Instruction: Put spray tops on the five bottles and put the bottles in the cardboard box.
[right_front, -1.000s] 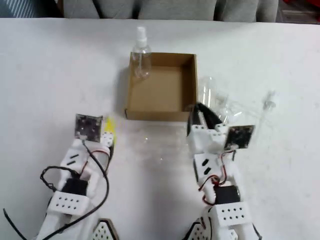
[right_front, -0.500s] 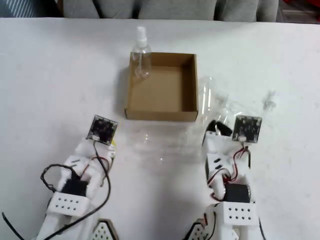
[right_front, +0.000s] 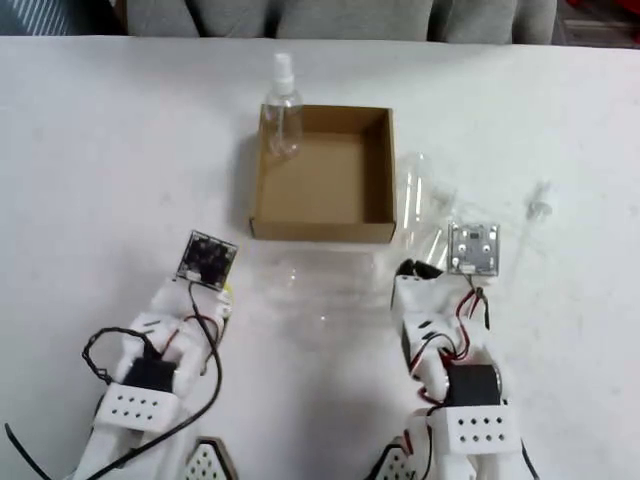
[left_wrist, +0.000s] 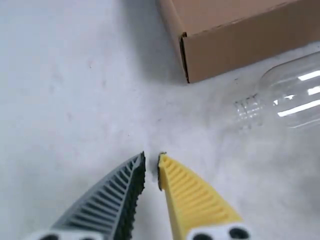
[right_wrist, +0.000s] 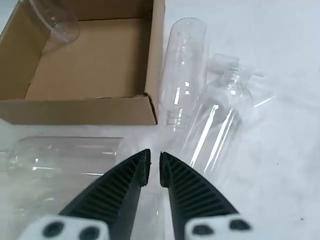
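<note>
The cardboard box (right_front: 320, 175) sits open at mid-table. A clear bottle with a white spray top (right_front: 282, 100) stands in its far left corner, and shows again (right_wrist: 56, 21) in the right wrist view. Two clear topless bottles (right_front: 425, 205) lie beside the box's right wall (right_wrist: 182, 70) (right_wrist: 220, 117). Another clear bottle (right_front: 310, 285) lies in front of the box (right_wrist: 60, 157) (left_wrist: 292, 95). My left gripper (left_wrist: 151, 166) (right_front: 225, 292) is shut and holds nothing, near the box's front left corner. My right gripper (right_wrist: 152, 169) (right_front: 408, 268) is shut and holds nothing, between the front bottle and the right-hand ones.
A loose spray top (right_front: 540, 205) lies on the white table (right_front: 120, 150) to the far right. Chair backs (right_front: 330, 18) line the far edge. Bare table lies left of the box.
The right gripper drew back from the box's front right corner and its fingers went from open to shut. The left wrist shifted slightly to the right.
</note>
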